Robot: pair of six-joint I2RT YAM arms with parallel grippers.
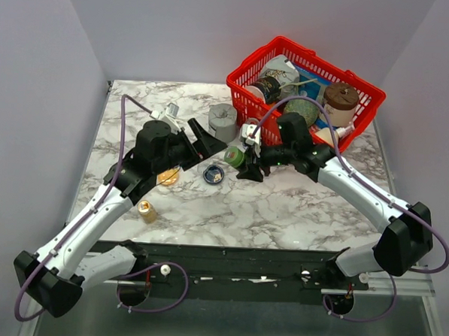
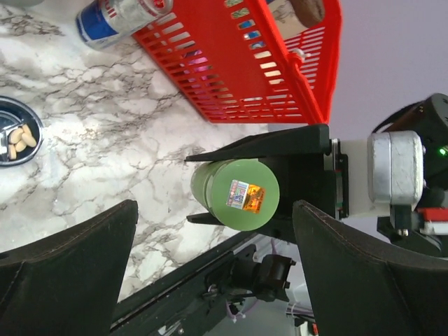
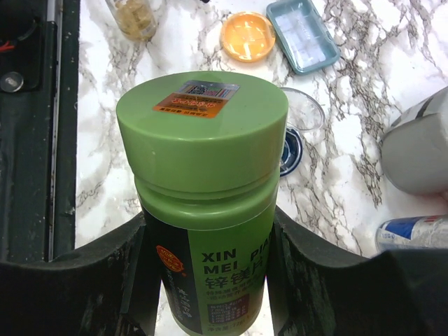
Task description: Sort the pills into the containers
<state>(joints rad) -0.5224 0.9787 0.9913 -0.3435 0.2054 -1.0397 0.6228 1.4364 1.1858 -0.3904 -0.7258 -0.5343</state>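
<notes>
— So, where do the two dishes sit?
— Both are on the marble table (image 1: 282, 209), between the arms. The dark blue dish (image 2: 17, 108) lies just ahead of the left gripper (image 1: 208, 143). The orange dish (image 3: 248, 36) lies closer to the left arm, which partly covers it in the top view.
— Anything in them?
— The blue one holds several pale oblong pills (image 2: 19, 140), bunched together on its pale centre. The orange one shines with glare, and I cannot tell what it holds.
— And the claws?
— The right gripper (image 1: 244, 160) is clamped on a green bottle (image 3: 203, 175), one finger on each side below the cap. The cap is on and points toward the left gripper. The left fingers (image 2: 77, 266) stand wide apart with nothing between them.
— What else is around?
— A teal tray (image 3: 302, 35) lies just beside the orange dish, and a small amber bottle (image 1: 147, 211) stands near the left arm. A grey block (image 1: 222, 121) sits next to the red basket (image 2: 231, 77), and a blue and silver can (image 2: 119, 17) lies outside the basket wall.
</notes>
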